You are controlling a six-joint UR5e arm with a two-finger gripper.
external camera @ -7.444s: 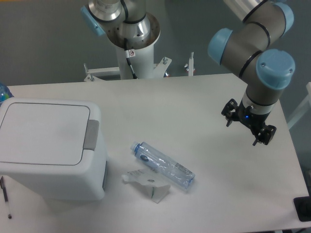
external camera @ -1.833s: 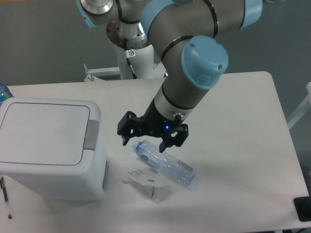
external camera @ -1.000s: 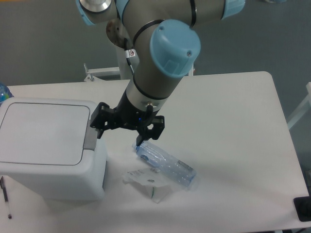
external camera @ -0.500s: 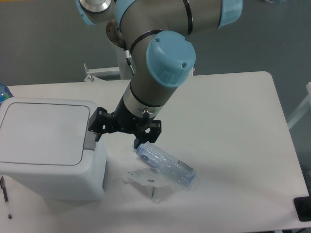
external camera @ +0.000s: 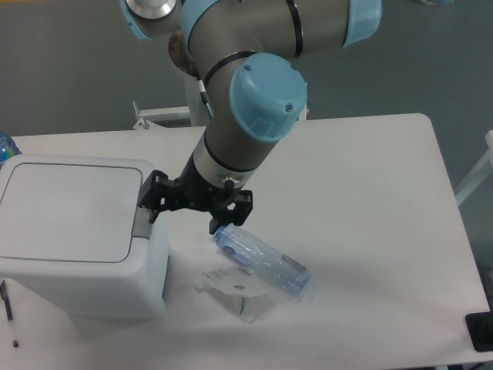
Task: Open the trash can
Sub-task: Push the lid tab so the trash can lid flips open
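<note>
The trash can [external camera: 73, 235] is a large white boxy bin at the table's left, its flat lid [external camera: 65, 210] down. A grey push-button tab [external camera: 142, 220] sits on its right rim. My gripper [external camera: 185, 220] hangs open just right of the bin. Its left finger [external camera: 155, 208] is right at the grey tab, apparently touching it, and its right finger [external camera: 218, 224] is over the table near the bottle's cap. Nothing is held between the fingers.
A clear plastic bottle [external camera: 262, 262] lies on its side right of the bin, with a crumpled white paper [external camera: 235, 289] in front of it. The arm's base column [external camera: 208, 85] stands at the back. A pen [external camera: 9, 312] lies at the front left edge.
The arm swept from the table's right side leftward to the bin. In the last half second the gripper edged slightly further left, bringing its left finger up to the grey tab.
</note>
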